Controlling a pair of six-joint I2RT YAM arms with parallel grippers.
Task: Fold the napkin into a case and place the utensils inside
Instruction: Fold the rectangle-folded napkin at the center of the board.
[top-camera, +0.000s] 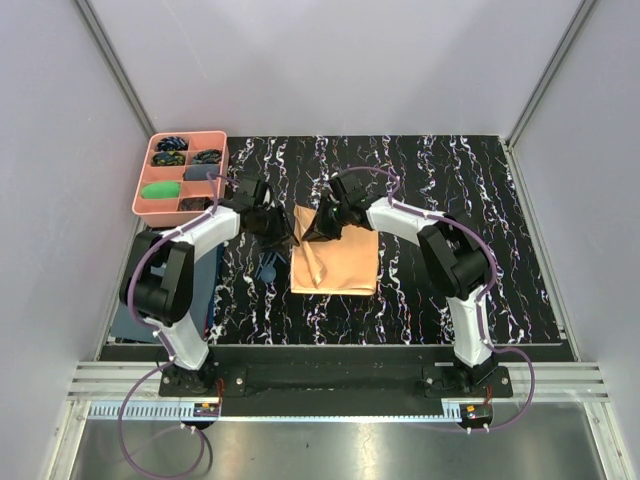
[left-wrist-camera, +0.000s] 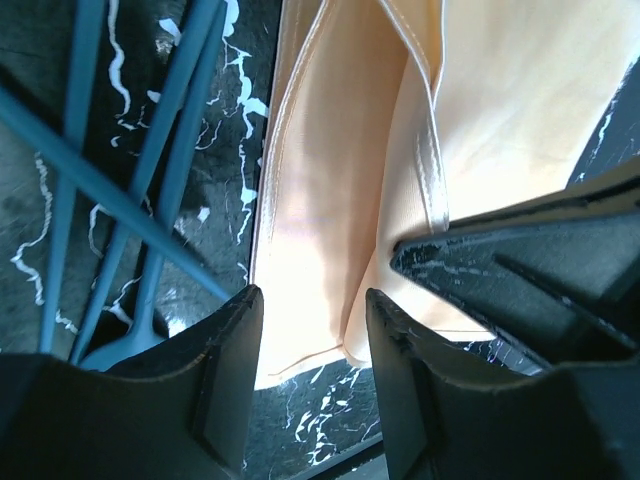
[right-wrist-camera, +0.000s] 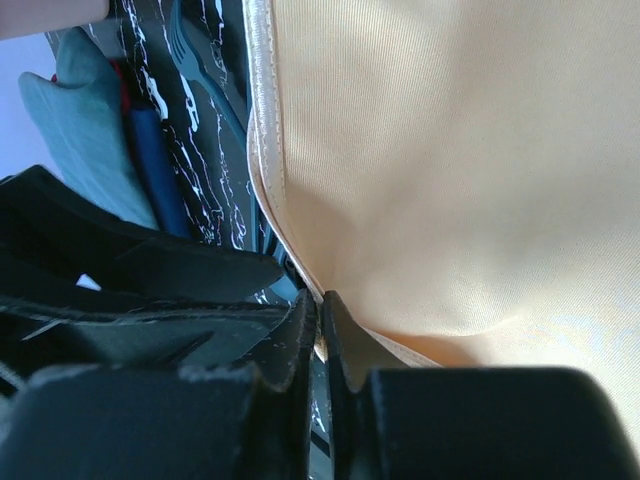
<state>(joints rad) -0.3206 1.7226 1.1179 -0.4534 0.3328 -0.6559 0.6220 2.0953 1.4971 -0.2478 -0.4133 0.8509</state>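
Note:
The peach-orange napkin (top-camera: 337, 263) lies partly folded on the black marbled table, its left side lifted. My right gripper (top-camera: 318, 228) is shut on the hem partway along that side; the right wrist view shows the napkin (right-wrist-camera: 450, 170) pinched between the fingertips (right-wrist-camera: 322, 318). My left gripper (top-camera: 283, 229) is open just left of it, its jaws either side of the napkin's edge (left-wrist-camera: 320, 200) without closing on it. The dark blue utensils (top-camera: 268, 268) lie on the table left of the napkin, seen as slim blue handles (left-wrist-camera: 150, 160) in the left wrist view.
A pink compartment tray (top-camera: 181, 178) with small coloured bundles stands at the far left. A dark blue-grey cloth (top-camera: 135, 315) lies at the near left beside the left arm. The table's right half (top-camera: 470, 190) is bare marbled surface.

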